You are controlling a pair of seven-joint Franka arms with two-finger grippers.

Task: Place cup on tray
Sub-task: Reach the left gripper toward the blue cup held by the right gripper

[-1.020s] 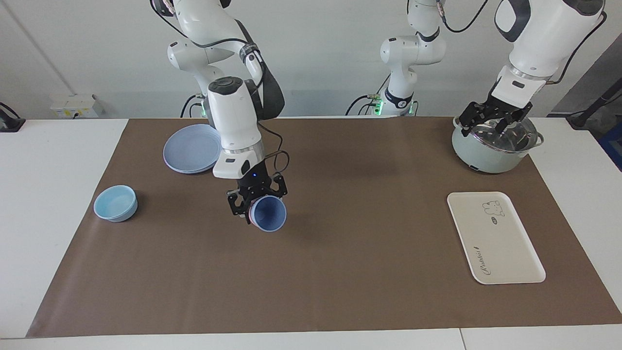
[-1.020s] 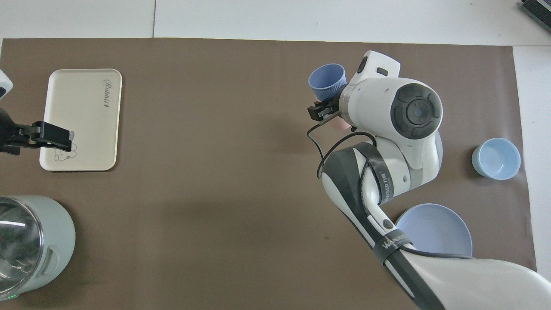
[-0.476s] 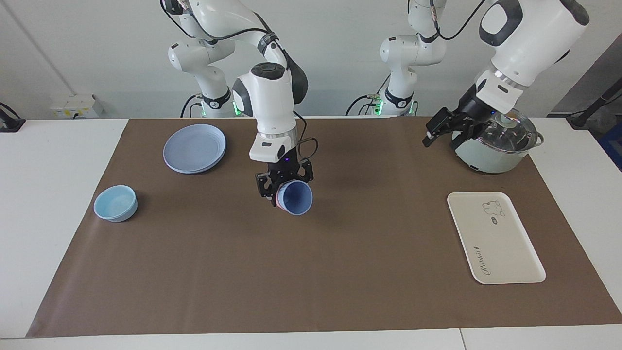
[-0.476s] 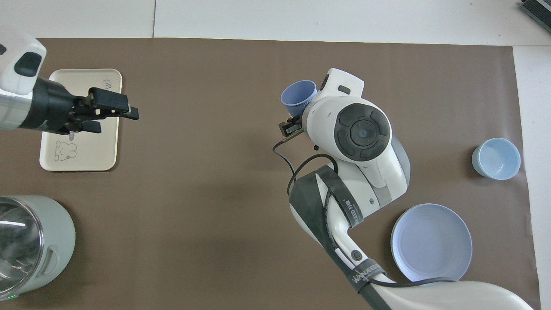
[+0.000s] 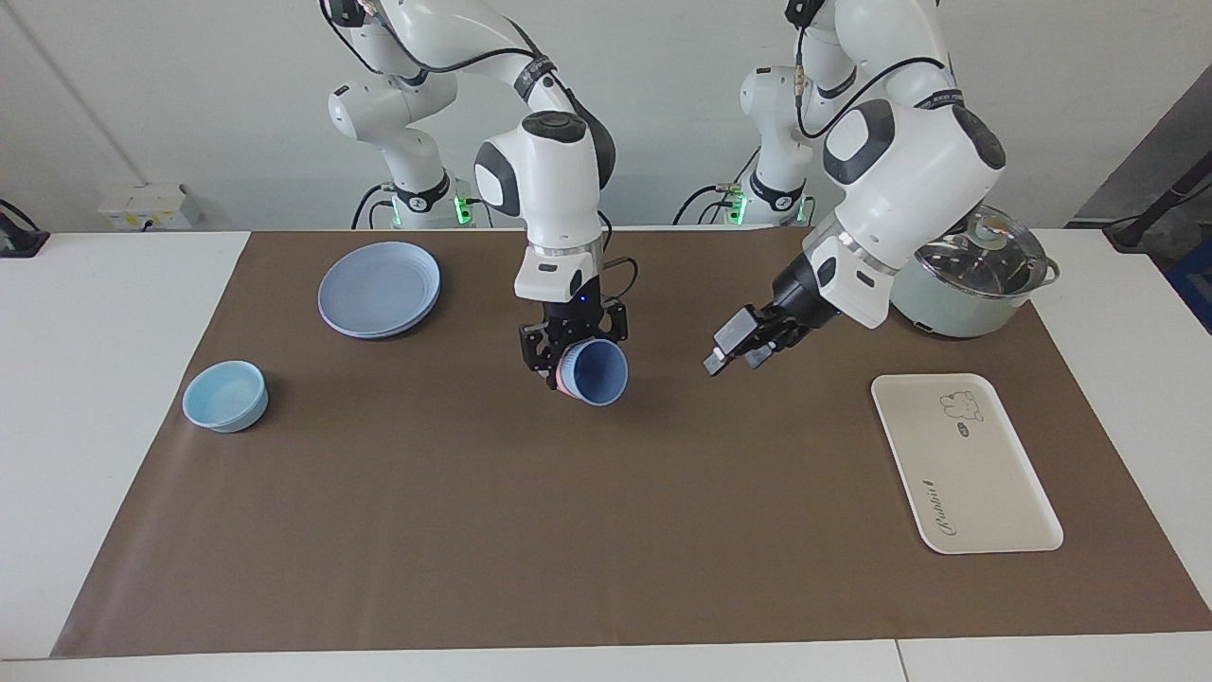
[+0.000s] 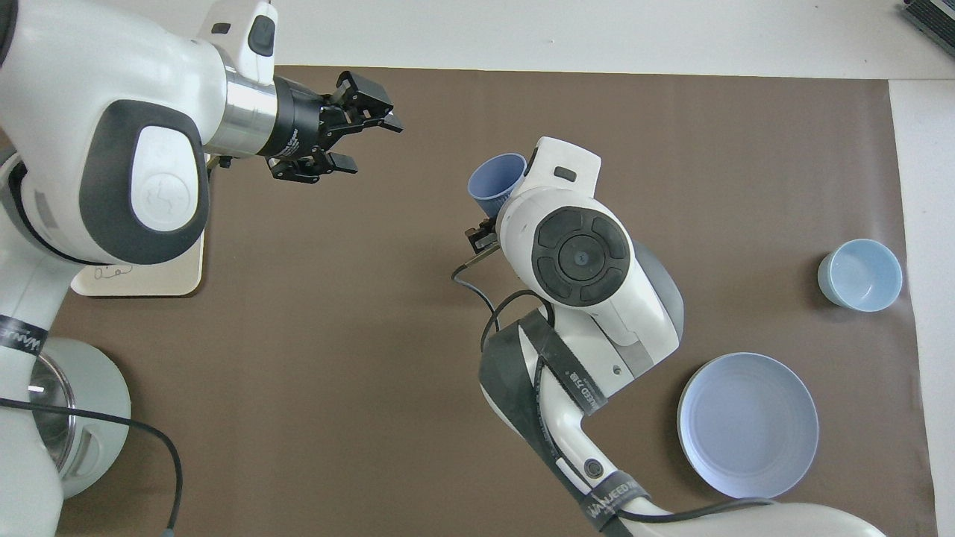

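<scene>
Right gripper [image 5: 566, 358] is holding the cup [image 5: 597, 372], fingers clamped, over mid-counter. Left gripper [image 5: 737, 348], fingers apart, is lining up beside it for handover. Tray [image 5: 994, 493] is waiting at left arm's end.

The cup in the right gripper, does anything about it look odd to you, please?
Yes. The cup hangs tipped on its side over the mat in the right gripper, and a pink rim peeks from under it, as if a second tumbler is nested around it. The left gripper is over the mat nearby; the tray holds nothing.
</scene>
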